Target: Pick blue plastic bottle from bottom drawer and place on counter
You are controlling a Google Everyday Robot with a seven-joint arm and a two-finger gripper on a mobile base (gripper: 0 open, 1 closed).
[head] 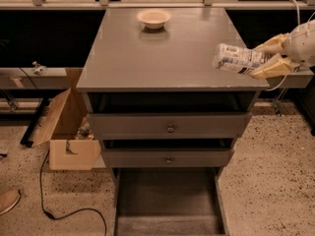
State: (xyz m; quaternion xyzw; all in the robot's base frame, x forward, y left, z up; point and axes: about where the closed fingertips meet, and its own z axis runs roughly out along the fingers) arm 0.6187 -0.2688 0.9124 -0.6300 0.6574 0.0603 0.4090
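Observation:
My gripper [263, 57] comes in from the right edge and is shut on the blue plastic bottle [236, 58], a clear bottle with a pale patterned label. It holds the bottle lying sideways above the counter [157, 53], over its right side near the front edge. The bottom drawer [167, 200] stands pulled out below the cabinet and shows a bare grey tray.
A shallow cream bowl [153, 17] sits at the back of the counter. Two upper drawers with round knobs [170, 129] are slightly open. An open cardboard box [64, 127] and a black cable [64, 210] lie on the floor to the left.

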